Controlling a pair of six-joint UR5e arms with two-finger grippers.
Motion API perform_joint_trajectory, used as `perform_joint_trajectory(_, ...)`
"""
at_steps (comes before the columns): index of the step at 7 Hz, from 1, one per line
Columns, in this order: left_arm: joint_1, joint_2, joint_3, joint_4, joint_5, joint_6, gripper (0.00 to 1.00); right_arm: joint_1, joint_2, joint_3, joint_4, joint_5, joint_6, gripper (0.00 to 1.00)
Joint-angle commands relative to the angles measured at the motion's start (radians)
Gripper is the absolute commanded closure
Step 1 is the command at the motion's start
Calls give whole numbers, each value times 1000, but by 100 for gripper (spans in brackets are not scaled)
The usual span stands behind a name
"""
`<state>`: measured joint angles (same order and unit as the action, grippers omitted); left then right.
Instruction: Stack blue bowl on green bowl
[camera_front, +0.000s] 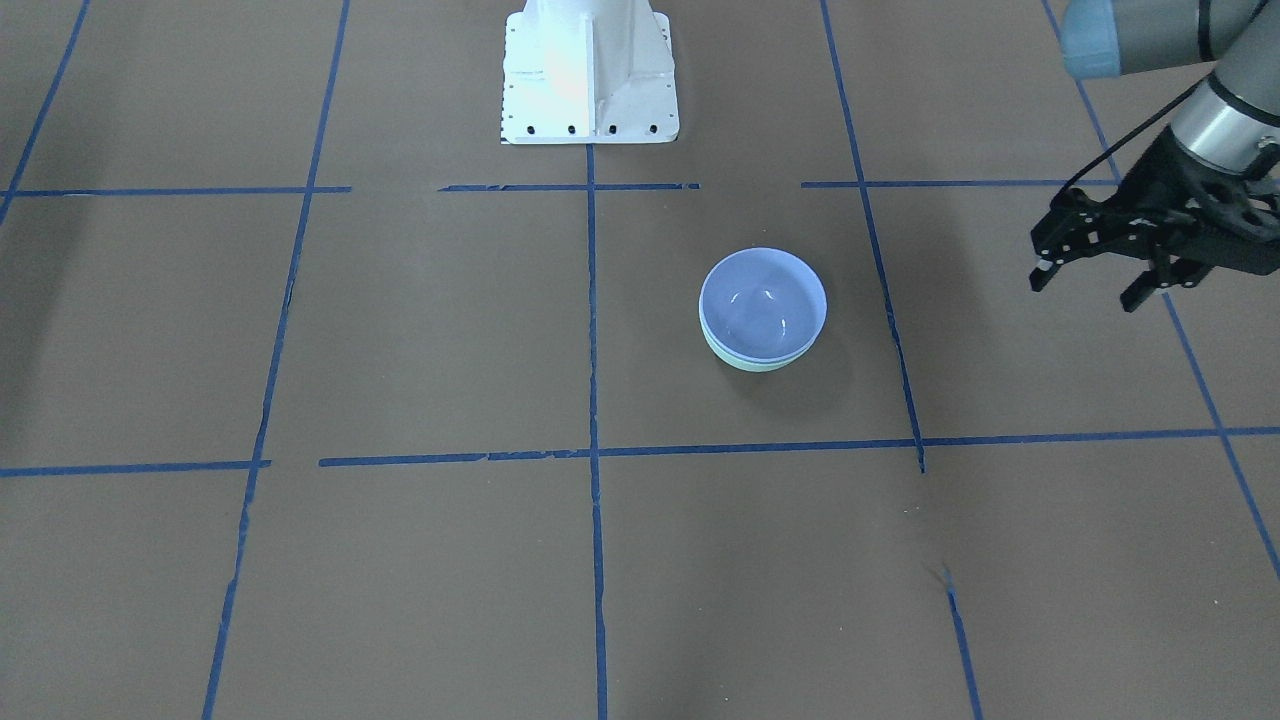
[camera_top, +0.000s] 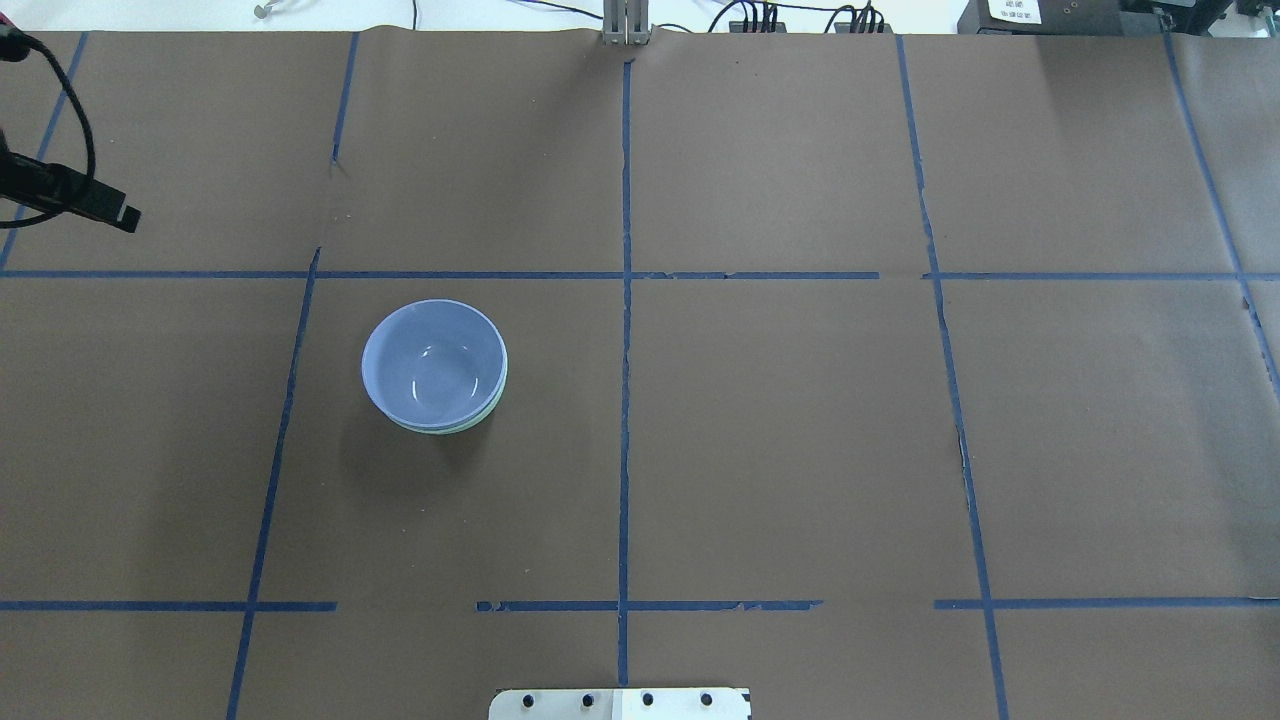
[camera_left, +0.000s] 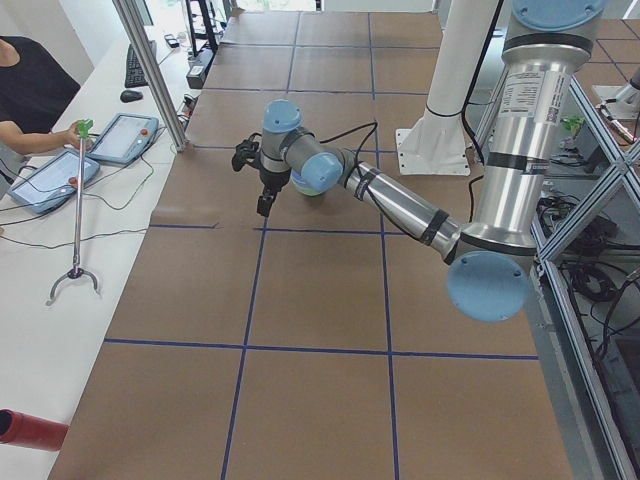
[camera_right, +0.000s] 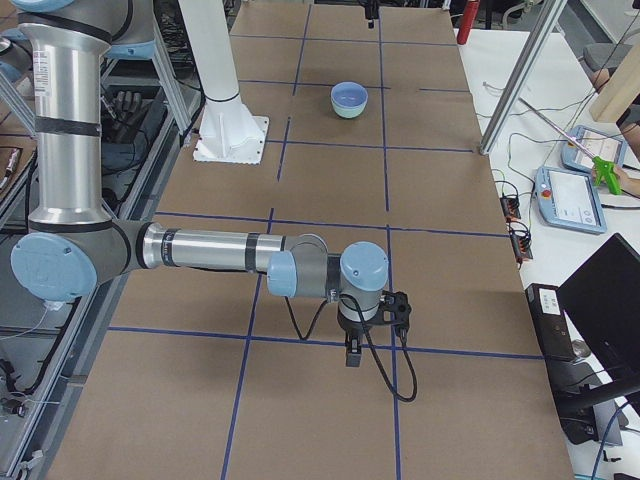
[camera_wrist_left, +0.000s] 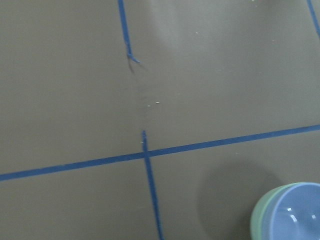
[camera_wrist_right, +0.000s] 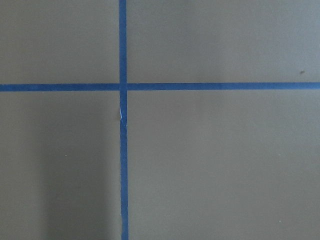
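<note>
1. front-facing: the blue bowl (camera_front: 763, 303) is sitting nested in the green bowl (camera_front: 757, 364), which is showing only as a thin rim beneath it, on the table (camera_front: 400, 330). the left gripper (camera_front: 1088, 288) is hanging well apart from them, jaws spread, holding nothing; the frame is cutting off its arm.
2. overhead: only a dark tip of the left gripper is poking in at the left edge.
3. left side: the left arm's wrist is hiding most of the bowls.
4. right side: the right gripper (camera_right: 352, 352) is pointing down over a tape (camera_right: 450, 350) line; i cannot tell how its jaws are standing.
5. left wrist: the bottom right corner is cropping the stacked bowls.
6. right wrist: only table and crossing tape are showing.
</note>
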<state>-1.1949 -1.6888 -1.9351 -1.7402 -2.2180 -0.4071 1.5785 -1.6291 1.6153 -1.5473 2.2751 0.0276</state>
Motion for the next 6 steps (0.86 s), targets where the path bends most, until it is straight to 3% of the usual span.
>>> perform_joint_trajectory(1, -168, 85, 94, -2, -5, 303, 0, 0, 0, 0, 1, 0, 0, 0)
perform_joint_trajectory(2, -268, 90, 163, 2, -6, 435, 0, 0, 0, 0, 1, 0, 0, 0)
perform_joint_trajectory(3, -360, 119, 256, 7, -75, 529, 0, 0, 0, 0, 1, 0, 0, 0)
perform_joint_trajectory(4, -376, 174, 301, -2, -160, 533, 0, 0, 0, 0, 0, 1, 0, 0)
perform_joint_trajectory(6, -416, 227, 308, 49, -160, 505, 0, 0, 0, 0, 1, 1, 0, 0)
